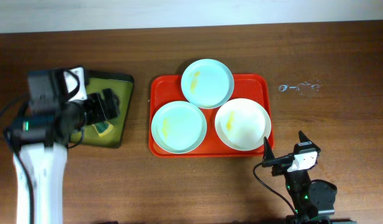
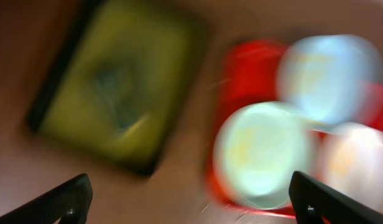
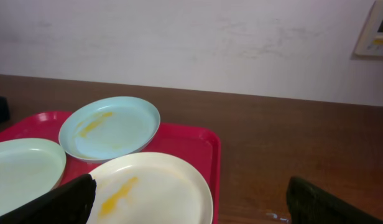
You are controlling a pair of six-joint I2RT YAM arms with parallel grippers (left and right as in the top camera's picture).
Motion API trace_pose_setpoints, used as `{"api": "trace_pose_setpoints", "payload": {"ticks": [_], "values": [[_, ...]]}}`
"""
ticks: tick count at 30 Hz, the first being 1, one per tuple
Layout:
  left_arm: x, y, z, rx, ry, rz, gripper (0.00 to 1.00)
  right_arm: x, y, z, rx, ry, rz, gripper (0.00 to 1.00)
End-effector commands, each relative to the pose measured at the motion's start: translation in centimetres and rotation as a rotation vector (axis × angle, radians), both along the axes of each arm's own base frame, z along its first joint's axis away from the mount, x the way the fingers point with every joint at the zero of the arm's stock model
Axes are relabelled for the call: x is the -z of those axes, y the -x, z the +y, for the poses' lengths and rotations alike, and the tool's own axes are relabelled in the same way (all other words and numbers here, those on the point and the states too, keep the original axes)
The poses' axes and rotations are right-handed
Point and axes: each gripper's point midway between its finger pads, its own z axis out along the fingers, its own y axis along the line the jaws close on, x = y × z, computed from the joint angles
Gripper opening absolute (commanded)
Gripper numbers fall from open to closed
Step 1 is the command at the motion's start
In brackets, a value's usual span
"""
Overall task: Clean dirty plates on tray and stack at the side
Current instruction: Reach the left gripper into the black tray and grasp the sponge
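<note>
1. The three plates are seen lying on the orange-red tray (image 1: 252,84) in the middle of the table (image 1: 341,50): a mint-blue plate (image 1: 207,83) at the far edge, a second mint-blue plate (image 1: 178,126) nearer and to the left, and a white plate (image 1: 242,124) nearer and to the right; yellow smears are visible on all three, and none has yet been stacked at the side
2. The left gripper (image 2: 190,183) is held above the olive-green tray (image 1: 120,84), which lies just beside the orange-red tray; its fingers are spread wide with nothing between them, though the left wrist view is smeared by blur
3. The right gripper (image 3: 191,186) is likewise spread and empty, and is placed near the corner of the orange-red tray where the white plate lies
4. The step in hand is judged to be the fetching of the small dark item (image 1: 104,127) on the olive-green tray, probably a wiping pad, though this cannot be confirmed; it would best be approached from straight above, gripped across its narrower side, and lifted clear of the black rim before being carried over
5. No brand or label can be read; a pale scrawl (image 1: 297,87) on the table and a framed panel (image 3: 375,28) on the wall are too small to be made out
</note>
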Motion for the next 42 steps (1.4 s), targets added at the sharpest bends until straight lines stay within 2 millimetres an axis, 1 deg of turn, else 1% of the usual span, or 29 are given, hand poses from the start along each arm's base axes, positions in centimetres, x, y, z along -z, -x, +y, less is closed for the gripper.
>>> {"api": "trace_pose_setpoints", "payload": {"ticks": [1, 3, 5, 9, 10, 11, 12, 13, 14, 15, 16, 20, 22, 23, 25, 26, 27, 28, 30, 32, 33, 34, 36, 37, 38, 39, 40, 41, 42], "values": [[2.8, 0.1, 8.4, -0.568, -0.239, 0.164, 0.99, 0.3, 0.0, 0.0, 0.002, -0.005, 0.005, 0.98], [6.0, -1.1, 8.8, -0.657, -0.213, 0.230, 0.99, 0.3, 0.0, 0.0, 0.002, -0.005, 0.005, 0.98], [8.3, -2.4, 9.0, -0.709, -0.192, 0.253, 0.99, 0.3, 0.0, 0.0, 0.002, -0.005, 0.005, 0.98], [13.7, -5.7, 8.8, -0.696, -0.158, 0.298, 0.99, 0.3, 0.0, 0.0, 0.002, -0.005, 0.005, 0.99], [15.3, -6.6, 8.5, -0.687, -0.138, 0.307, 0.99, 0.3, 0.0, 0.0, 0.002, -0.005, 0.005, 0.98], [17.4, -8.1, 8.3, -0.651, -0.125, 0.305, 0.99, 0.3, 0.0, 0.0, 0.002, -0.005, 0.006, 0.98], [18.2, -8.6, 8.4, -0.641, -0.129, 0.302, 0.93, 0.3, 0.0, 0.0, 0.002, -0.005, 0.005, 0.98], [19.3, -9.3, 8.5, -0.639, -0.129, 0.298, 0.91, 0.3, 0.0, 0.0, 0.002, -0.005, 0.005, 0.98], [19.9, -9.8, 8.6, -0.640, -0.130, 0.289, 0.93, 0.3, 0.0, 0.0, 0.002, -0.005, 0.005, 0.98], [20.5, -10.1, 8.8, -0.644, -0.137, 0.282, 0.92, 0.3, 0.0, 0.0, 0.002, -0.005, 0.005, 0.98], [20.7, -10.1, 8.9, -0.646, -0.144, 0.286, 0.89, 0.3, 0.0, 0.0, 0.002, -0.005, 0.005, 0.98], [21.0, -10.1, 8.9, -0.642, -0.147, 0.292, 0.89, 0.3, 0.0, 0.0, 0.002, -0.005, 0.005, 0.98], [21.3, -10.0, 8.9, -0.603, -0.164, 0.306, 0.88, 0.3, 0.0, 0.0, 0.002, -0.005, 0.005, 0.98], [21.6, -9.9, 8.9, -0.596, -0.169, 0.315, 0.88, 0.3, 0.0, 0.0, 0.002, -0.005, 0.005, 0.98], [23.0, -9.6, 8.9, -0.595, -0.180, 0.348, 0.88, 0.3, 0.0, 0.0, 0.002, -0.005, 0.005, 0.98], [23.9, -9.3, 9.1, -0.598, -0.196, 0.369, 0.84, 0.3, 0.0, 0.0, 0.002, -0.005, 0.006, 0.98], [24.6, -9.0, 9.3, -0.600, -0.208, 0.387, 0.57, 0.3, 0.0, 0.0, 0.002, -0.005, 0.005, 0.98], [25.0, -8.8, 9.5, -0.605, -0.210, 0.397, 0.33, 0.3, 0.0, 0.0, 0.002, -0.005, 0.005, 0.98], [24.9, -8.9, 9.8, -0.611, -0.208, 0.392, 0.00, 0.3, 0.0, 0.0, 0.002, -0.005, 0.006, 0.99], [24.7, -9.1, 9.8, -0.612, -0.206, 0.387, 0.00, 0.3, 0.0, 0.0, 0.002, -0.005, 0.005, 0.98], [24.9, -9.0, 9.5, -0.605, -0.188, 0.395, 0.79, 0.3, 0.0, 0.0, 0.002, -0.005, 0.005, 0.98], [25.0, -8.8, 9.1, -0.597, -0.169, 0.409, 0.99, 0.3, 0.0, 0.0, 0.002, -0.005, 0.005, 0.98], [24.1, -8.1, 8.6, -0.586, -0.158, 0.463, 0.99, 0.3, 0.0, 0.0, 0.002, -0.005, 0.005, 0.98], [22.9, -7.5, 8.4, -0.580, -0.159, 0.507, 1.00, 0.3, 0.0, 0.0, 0.002, -0.005, 0.005, 0.98], [22.3, -7.2, 8.0, -0.572, -0.142, 0.535, 0.99, 0.3, 0.0, 0.0, 0.002, -0.005, 0.005, 0.98], [22.0, -7.0, 6.7, -0.489, -0.088, 0.577, 1.00, 0.3, 0.0, 0.0, 0.002, -0.005, 0.005, 0.98], [22.1, -7.0, 5.7, -0.417, -0.047, 0.590, 0.99, 0.3, 0.0, 0.0, 0.002, -0.005, 0.005, 0.98], [22.5, -6.8, 5.0, -0.352, -0.025, 0.605, 0.95, 0.3, 0.0, 0.0, 0.002, -0.005, 0.005, 0.98], [22.7, -6.5, 5.0, -0.349, -0.031, 0.616, 0.89, 0.3, 0.0, 0.0, 0.002, -0.005, 0.005, 0.98]]}}
